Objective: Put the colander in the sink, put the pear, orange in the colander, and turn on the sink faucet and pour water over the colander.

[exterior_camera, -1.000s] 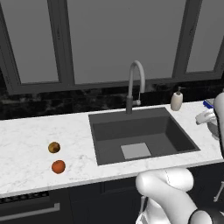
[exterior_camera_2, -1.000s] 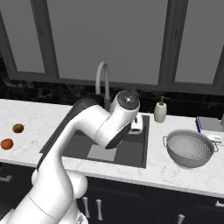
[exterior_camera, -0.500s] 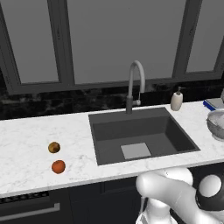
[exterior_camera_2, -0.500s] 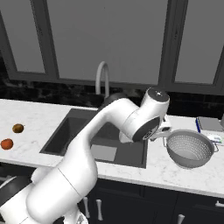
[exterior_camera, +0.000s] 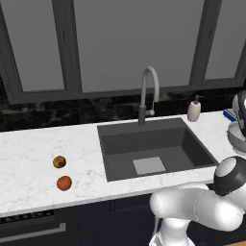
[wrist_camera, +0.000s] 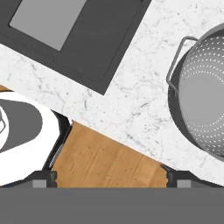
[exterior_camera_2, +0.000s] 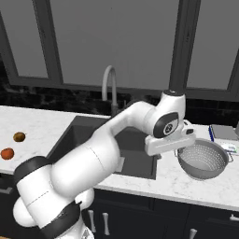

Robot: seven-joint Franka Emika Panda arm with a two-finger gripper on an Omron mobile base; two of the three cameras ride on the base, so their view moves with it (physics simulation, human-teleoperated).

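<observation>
The colander stands on the white marble counter right of the sink, and its rim shows at the right edge of the left base view. My gripper hangs above the counter between sink and colander, just left of the colander's near handle. In the hand view the gripper is open with nothing between its fingertips, and the colander lies off to the right. The pear and the orange lie on the counter far left of the sink. The faucet rises behind the sink; no water shows.
A beige soap dispenser stands behind the sink's right corner. A flat blue-edged item lies behind the colander. The counter's front edge runs close below the hand, with wooden floor beyond it. Dark windows back the counter.
The arm has swung right from over the sink to the counter beside the colander. The jaws stayed open. Fruits and colander have not moved.
</observation>
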